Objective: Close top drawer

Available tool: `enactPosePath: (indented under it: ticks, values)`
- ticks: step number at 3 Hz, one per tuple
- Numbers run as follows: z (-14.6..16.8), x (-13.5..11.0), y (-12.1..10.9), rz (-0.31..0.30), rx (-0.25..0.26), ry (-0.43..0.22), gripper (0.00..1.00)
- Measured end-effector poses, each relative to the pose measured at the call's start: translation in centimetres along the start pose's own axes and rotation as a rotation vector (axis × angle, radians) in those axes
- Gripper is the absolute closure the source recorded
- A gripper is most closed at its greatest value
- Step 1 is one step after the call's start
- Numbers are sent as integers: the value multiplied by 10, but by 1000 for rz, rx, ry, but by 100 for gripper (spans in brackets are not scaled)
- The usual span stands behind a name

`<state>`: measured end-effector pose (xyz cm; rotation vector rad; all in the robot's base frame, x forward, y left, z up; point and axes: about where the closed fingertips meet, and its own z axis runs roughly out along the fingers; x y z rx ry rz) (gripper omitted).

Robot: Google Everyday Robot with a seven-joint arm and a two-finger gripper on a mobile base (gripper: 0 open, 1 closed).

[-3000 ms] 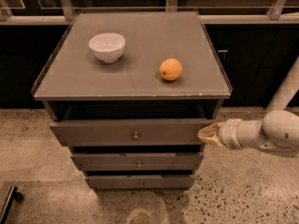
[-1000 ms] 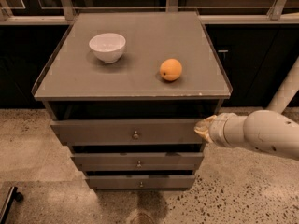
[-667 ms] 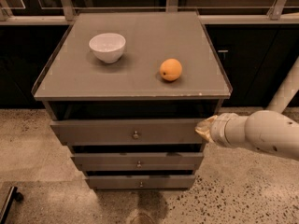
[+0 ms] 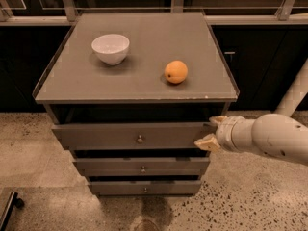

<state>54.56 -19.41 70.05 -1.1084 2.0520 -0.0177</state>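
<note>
Reaching down at a slant, parted jaws touch top drawer point(image 4: 120, 136) end.

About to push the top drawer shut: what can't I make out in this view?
Camera view:
- Inside of the top drawer: dark, shadowed under the cabinet top.
- Pincer at the drawer front's right end: it overlaps that corner, so contact cannot be told.
- Arm: cut off by the right edge.
</note>
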Motion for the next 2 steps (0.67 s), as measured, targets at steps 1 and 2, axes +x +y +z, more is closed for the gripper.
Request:
enactPosePath:
  ticks: [1,2]
  values:
    - [0,0,0,0,0,0,0]
    - [0,0,0,0,0,0,0]
